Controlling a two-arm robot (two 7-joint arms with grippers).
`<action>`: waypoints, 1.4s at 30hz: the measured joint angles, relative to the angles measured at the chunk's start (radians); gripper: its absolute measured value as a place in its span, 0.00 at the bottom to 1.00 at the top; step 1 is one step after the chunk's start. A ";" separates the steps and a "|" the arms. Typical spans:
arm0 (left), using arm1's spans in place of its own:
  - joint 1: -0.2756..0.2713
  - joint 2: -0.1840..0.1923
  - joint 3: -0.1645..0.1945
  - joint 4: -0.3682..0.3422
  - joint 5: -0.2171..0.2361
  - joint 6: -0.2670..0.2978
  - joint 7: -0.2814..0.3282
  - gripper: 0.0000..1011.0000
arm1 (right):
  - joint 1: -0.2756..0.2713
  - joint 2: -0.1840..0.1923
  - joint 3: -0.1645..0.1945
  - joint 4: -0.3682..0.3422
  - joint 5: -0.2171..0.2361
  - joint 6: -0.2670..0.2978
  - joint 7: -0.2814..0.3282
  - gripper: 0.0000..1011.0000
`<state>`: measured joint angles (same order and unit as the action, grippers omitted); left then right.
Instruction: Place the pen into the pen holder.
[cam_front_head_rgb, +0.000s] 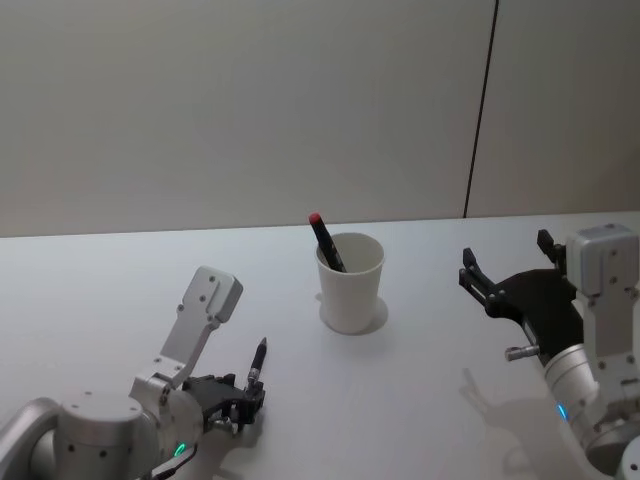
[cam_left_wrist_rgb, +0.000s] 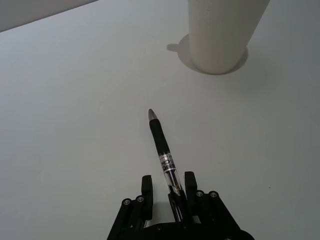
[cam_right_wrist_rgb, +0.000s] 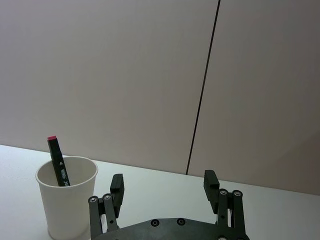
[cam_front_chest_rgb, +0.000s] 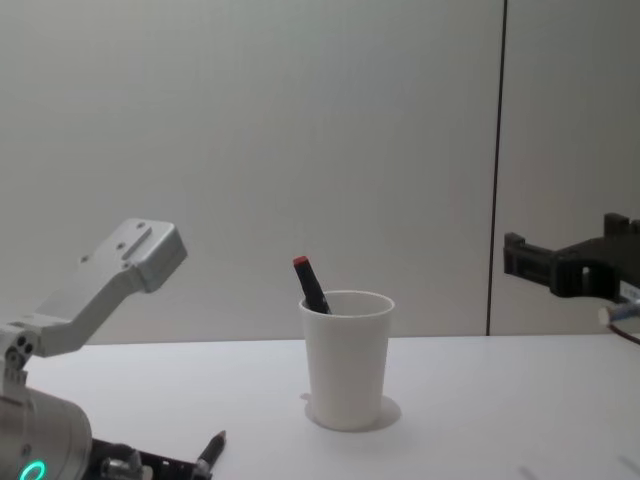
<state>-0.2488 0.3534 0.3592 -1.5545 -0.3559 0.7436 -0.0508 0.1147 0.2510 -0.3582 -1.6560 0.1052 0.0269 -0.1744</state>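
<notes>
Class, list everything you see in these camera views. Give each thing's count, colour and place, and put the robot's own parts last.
pen holder: one, white paper cup, upright mid-table.
red-capped marker: one, black body, leaning inside the pen holder.
pen: one, black grip and clear barrel, between the left gripper's open fingers, lying flat on the table.
table: one, white, under everything.
wall: one, grey-beige with a dark vertical seam, behind the table.
left gripper: one, black, low on the robot's left, closing on the pen.
right gripper: one, black, raised to the right of the pen holder, open, empty.
</notes>
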 joint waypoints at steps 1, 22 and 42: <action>0.001 0.000 0.001 -0.001 0.002 -0.001 0.000 0.40 | 0.000 0.000 0.000 0.000 0.000 0.000 0.000 0.99; 0.021 0.006 0.008 -0.046 0.069 -0.034 0.004 0.14 | 0.000 0.000 0.000 0.000 0.000 0.000 0.000 0.99; 0.042 0.018 -0.024 -0.104 0.055 -0.181 0.035 0.13 | 0.000 0.000 0.000 0.000 0.000 0.000 0.000 0.99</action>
<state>-0.2068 0.3718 0.3353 -1.6583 -0.3008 0.5623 -0.0154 0.1148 0.2509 -0.3582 -1.6560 0.1052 0.0269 -0.1744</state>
